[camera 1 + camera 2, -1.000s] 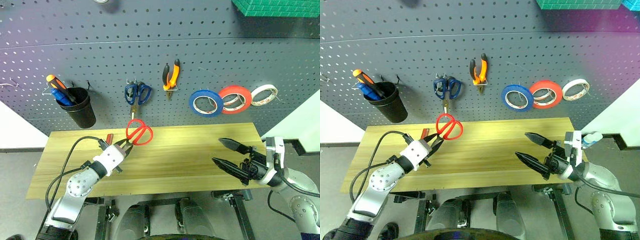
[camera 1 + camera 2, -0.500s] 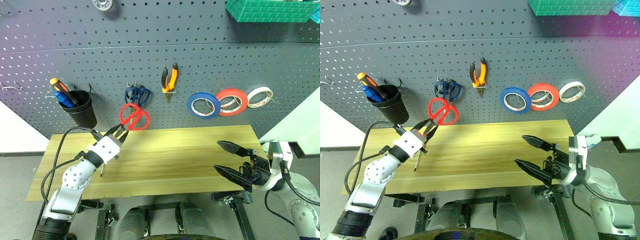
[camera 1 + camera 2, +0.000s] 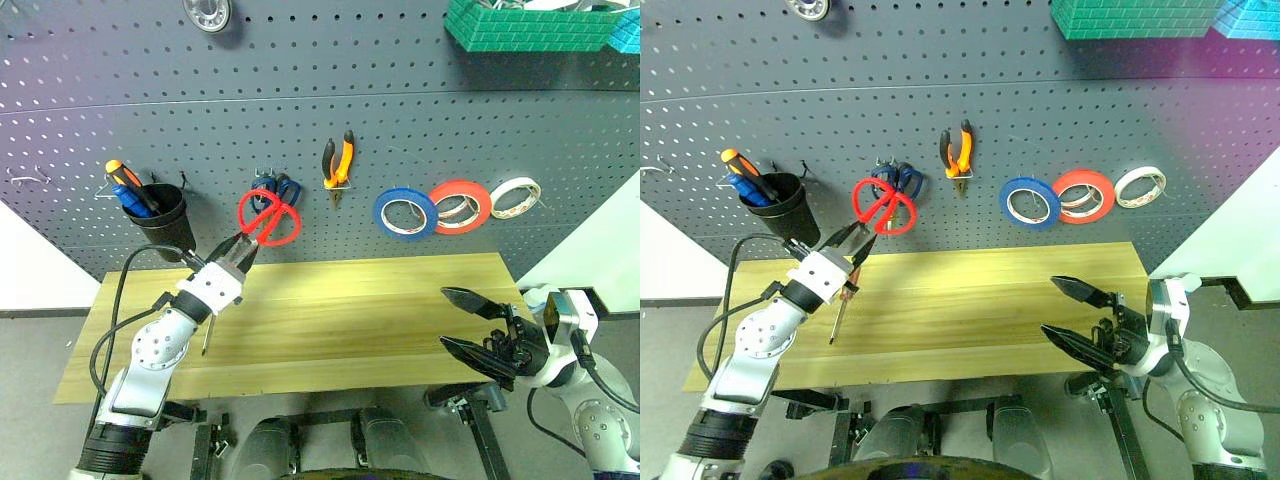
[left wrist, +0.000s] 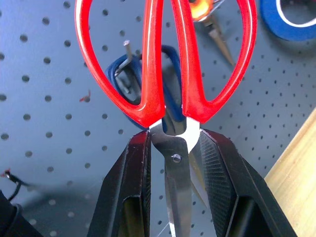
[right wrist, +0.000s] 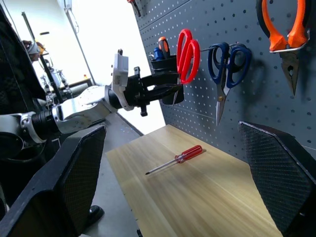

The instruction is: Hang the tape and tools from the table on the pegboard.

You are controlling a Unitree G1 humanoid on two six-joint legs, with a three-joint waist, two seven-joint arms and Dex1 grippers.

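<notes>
Looking through the head camera, you see the left gripper (image 3: 237,252) clamped on the red scissors (image 3: 268,217), handles raised against the pegboard (image 3: 420,110) right in front of the blue scissors (image 3: 284,186). Pliers (image 3: 339,165), blue tape (image 3: 405,213), a red-orange roll (image 3: 461,206) and a white roll (image 3: 514,197) hang alongside. A black cup (image 3: 164,221) holds screwdrivers (image 3: 127,185). The right gripper (image 3: 470,322) hovers spread wide over the table (image 3: 360,310).

Your left wrist view shows both pads (image 4: 136,168) pinching the blades near the pivot.

Your right wrist view shows the red screwdriver (image 5: 176,159) lying on the table.
</notes>
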